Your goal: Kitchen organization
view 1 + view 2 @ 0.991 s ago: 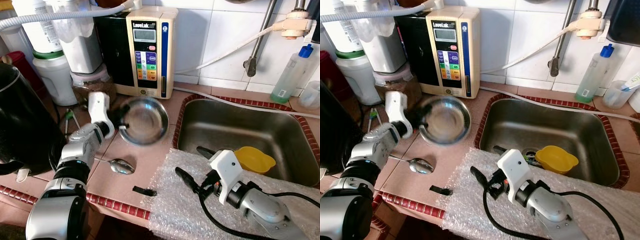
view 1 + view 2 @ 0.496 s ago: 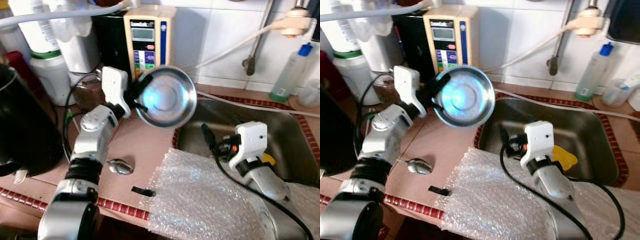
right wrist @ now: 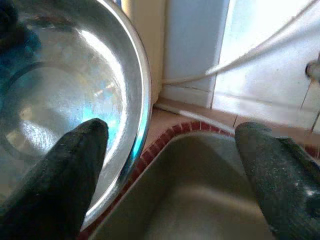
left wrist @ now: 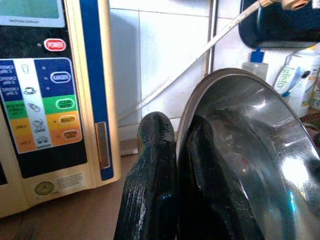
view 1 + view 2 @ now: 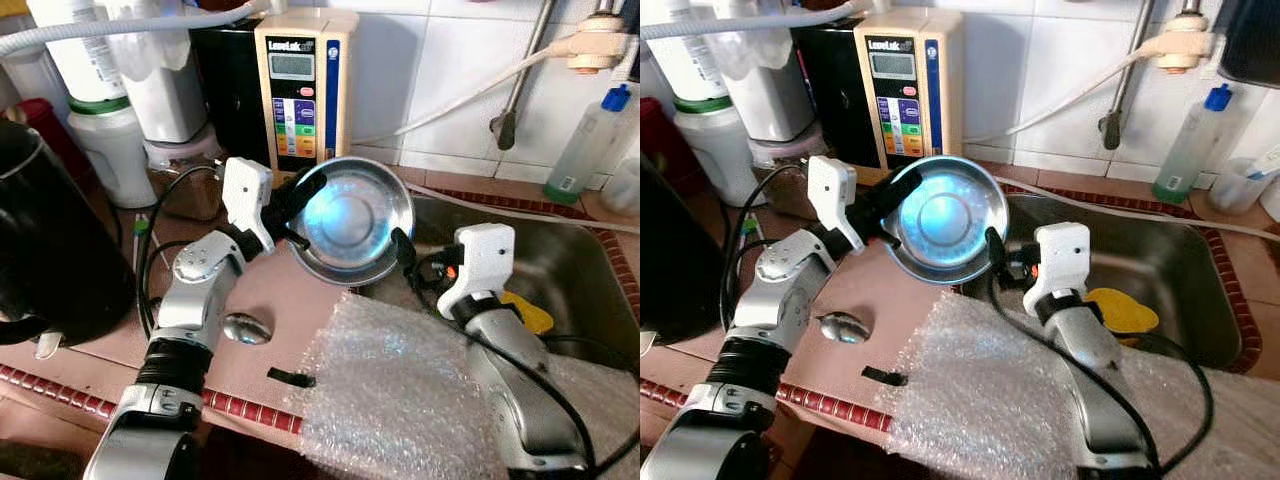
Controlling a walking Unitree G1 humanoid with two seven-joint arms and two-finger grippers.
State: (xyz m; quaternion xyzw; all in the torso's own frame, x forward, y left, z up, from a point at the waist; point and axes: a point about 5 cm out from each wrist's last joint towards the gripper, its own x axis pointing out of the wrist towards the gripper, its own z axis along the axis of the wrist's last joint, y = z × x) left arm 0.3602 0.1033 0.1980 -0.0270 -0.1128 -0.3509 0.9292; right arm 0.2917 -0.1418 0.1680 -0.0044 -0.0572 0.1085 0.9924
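Steel bowl: round shiny steel bowl (image 5: 345, 220) tilted over sink edge, we judge a handover.
Left gripper (image 4: 172, 145): pinches rim.
Right gripper (image 3: 170, 150): fingers spread, nothing held.

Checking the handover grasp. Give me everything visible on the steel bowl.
The steel bowl is round, shallow and shiny, with a thin rolled rim and a flat bottom that reflects bluish light. It looks empty. It is held off the counter, tilted on edge with its inside facing the camera, over the left edge of the sink. The left gripper pinches its rim, one finger inside and one outside. The right gripper is open at the opposite rim, one finger in front of the bowl's inside; contact is unclear.
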